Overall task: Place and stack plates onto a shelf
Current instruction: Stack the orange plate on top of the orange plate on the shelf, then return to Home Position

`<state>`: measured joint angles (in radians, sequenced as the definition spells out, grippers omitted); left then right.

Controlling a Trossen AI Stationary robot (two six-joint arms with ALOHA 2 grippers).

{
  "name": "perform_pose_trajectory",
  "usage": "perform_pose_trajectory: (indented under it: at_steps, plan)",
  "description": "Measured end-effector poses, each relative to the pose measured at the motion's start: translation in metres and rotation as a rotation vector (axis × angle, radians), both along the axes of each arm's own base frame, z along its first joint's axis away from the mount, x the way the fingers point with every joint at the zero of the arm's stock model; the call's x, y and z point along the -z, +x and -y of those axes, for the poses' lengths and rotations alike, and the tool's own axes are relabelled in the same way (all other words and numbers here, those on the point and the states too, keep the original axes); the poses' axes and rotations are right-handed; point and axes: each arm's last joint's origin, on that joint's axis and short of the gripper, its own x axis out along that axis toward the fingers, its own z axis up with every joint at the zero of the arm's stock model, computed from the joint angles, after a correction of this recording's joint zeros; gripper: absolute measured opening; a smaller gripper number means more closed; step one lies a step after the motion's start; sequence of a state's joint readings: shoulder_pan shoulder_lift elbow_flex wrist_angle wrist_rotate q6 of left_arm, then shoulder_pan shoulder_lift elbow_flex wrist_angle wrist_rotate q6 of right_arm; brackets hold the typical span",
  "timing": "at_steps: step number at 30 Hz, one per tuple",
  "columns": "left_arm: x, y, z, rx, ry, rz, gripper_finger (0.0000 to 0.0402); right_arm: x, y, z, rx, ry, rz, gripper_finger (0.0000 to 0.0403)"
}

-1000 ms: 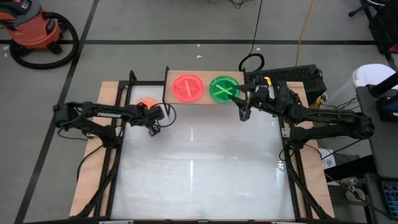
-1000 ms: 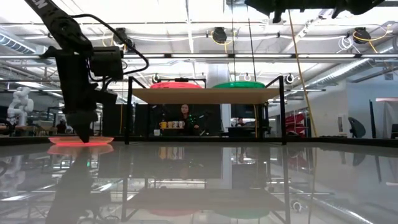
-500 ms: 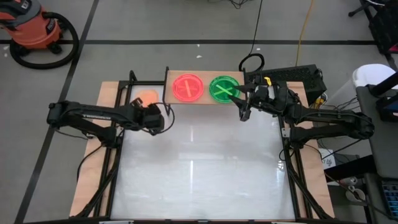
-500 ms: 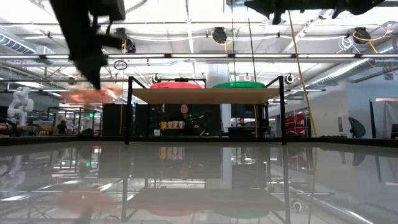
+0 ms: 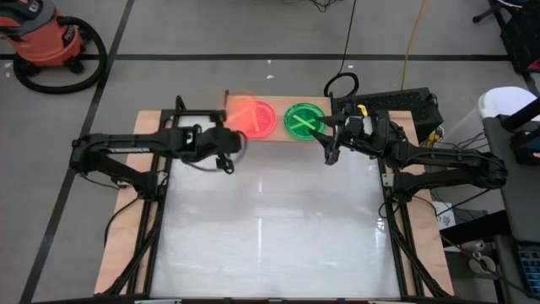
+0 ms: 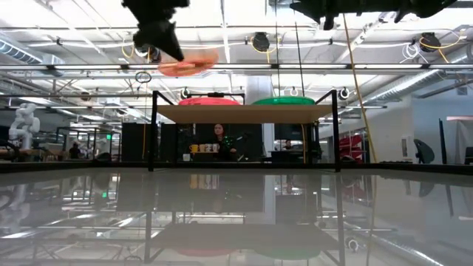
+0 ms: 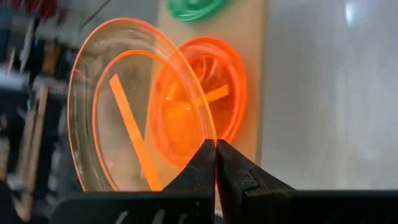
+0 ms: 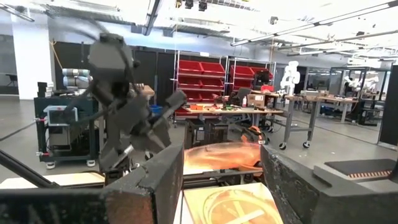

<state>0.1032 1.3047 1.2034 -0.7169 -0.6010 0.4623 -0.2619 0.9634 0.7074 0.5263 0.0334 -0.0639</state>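
Observation:
My left gripper (image 7: 216, 163) is shut on an orange plate (image 7: 134, 115), which it carries in the air beside the pink plate stack (image 5: 260, 120). In the low view the orange plate (image 6: 188, 66) is higher than the shelf (image 6: 244, 113). The pink stack (image 6: 211, 100) and the green stack (image 6: 284, 100) rest flat on the shelf board (image 5: 278, 101). My right gripper (image 5: 331, 154) is open and hovers off the shelf's near right side, by the green stack (image 5: 304, 120); it touches nothing. My left gripper pinches the orange plate's rim (image 7: 210, 138) between its two fingertips. In the low view the fingers (image 6: 171, 50) slant down from the upper left onto the plate's left edge. The plate is lifted clear, nearly level, and reaches away from the fingers over the pink stack.
Black frame rails (image 5: 156, 211) and a wooden base border the white tabletop (image 5: 270, 228), which stretches wide on the near side of the shelf. A red shop vacuum (image 5: 46, 38) stands on the floor beyond the far left. A person (image 6: 219, 137) sits in the room behind.
My left gripper has lifted the orange plate off the table at the far left and carried it up and to the right, toward the shelf. The plate now hangs above shelf height beside the pink stack. My right arm has kept still.

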Motion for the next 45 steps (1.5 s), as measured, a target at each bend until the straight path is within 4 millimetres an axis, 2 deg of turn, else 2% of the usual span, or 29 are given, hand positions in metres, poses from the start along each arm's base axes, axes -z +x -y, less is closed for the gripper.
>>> perform_pose_trajectory:
  at_steps: [3,7,13,18,25,28,31,35,37,41,45]
  plan:
    - [0.014,0.013,-0.009,0.092,0.024,-0.120,0.0001,0.001,0.000,0.000,0.000,0.002,-0.005,0.0194]
    - [0.036,0.025,-0.026,0.099,0.029,-0.243,0.0003,0.001,0.000,0.000,0.000,0.002,-0.008,0.0194]
    - [0.051,0.036,-0.039,0.069,0.011,-0.260,0.0047,0.001,0.000,0.000,0.000,0.003,-0.008,0.0194]
    - [0.047,0.044,-0.037,0.110,-0.005,-0.171,0.0103,0.001,0.000,0.000,0.000,0.004,-0.013,0.0194]
    - [0.040,0.050,-0.025,0.142,0.009,-0.088,0.0182,0.004,0.001,0.000,0.000,0.010,-0.036,0.0194]
    - [0.031,0.053,-0.017,0.159,0.021,-0.004,0.0203,0.004,0.001,0.000,0.001,0.010,-0.036,0.0194]
    - [0.017,0.048,-0.009,0.167,0.024,0.084,0.0210,0.004,0.001,0.000,0.001,0.011,-0.040,0.0194]
    - [-0.014,0.027,-0.001,0.122,-0.025,0.277,0.0210,0.005,0.000,0.000,-0.008,0.014,-0.058,0.0194]
    - [-0.029,0.009,0.003,0.117,-0.059,0.378,0.0199,0.006,-0.003,-0.001,-0.010,0.020,-0.078,0.0194]
    - [-0.041,-0.035,0.013,0.162,-0.129,0.510,0.0132,0.008,-0.014,-0.004,-0.012,0.039,-0.154,0.0194]
    - [-0.033,-0.085,0.020,0.224,-0.224,0.619,0.0054,0.017,-0.029,-0.011,-0.084,0.068,-0.262,0.0191]
